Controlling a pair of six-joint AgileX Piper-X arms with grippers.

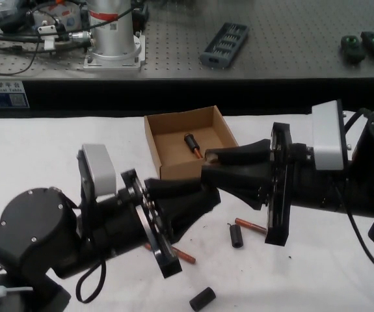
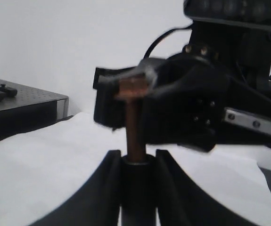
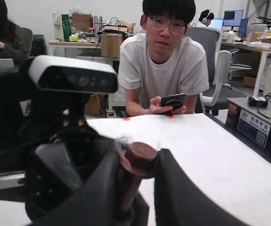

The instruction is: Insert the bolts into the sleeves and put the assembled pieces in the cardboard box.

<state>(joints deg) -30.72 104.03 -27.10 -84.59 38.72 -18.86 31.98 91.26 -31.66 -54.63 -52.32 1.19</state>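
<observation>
Above the white cloth, in front of the cardboard box, my two grippers meet tip to tip. My left gripper is shut on a black sleeve. A copper bolt enters the sleeve's mouth, its shank still mostly showing. My right gripper is shut on that bolt, just under its head. In the high view the left gripper comes from the lower left and the right gripper from the right. One assembled piece lies inside the box.
Loose on the cloth near the arms lie a bolt, a sleeve, another bolt and another sleeve. Behind the cloth a raised perforated bench carries a metal post and a dark rack.
</observation>
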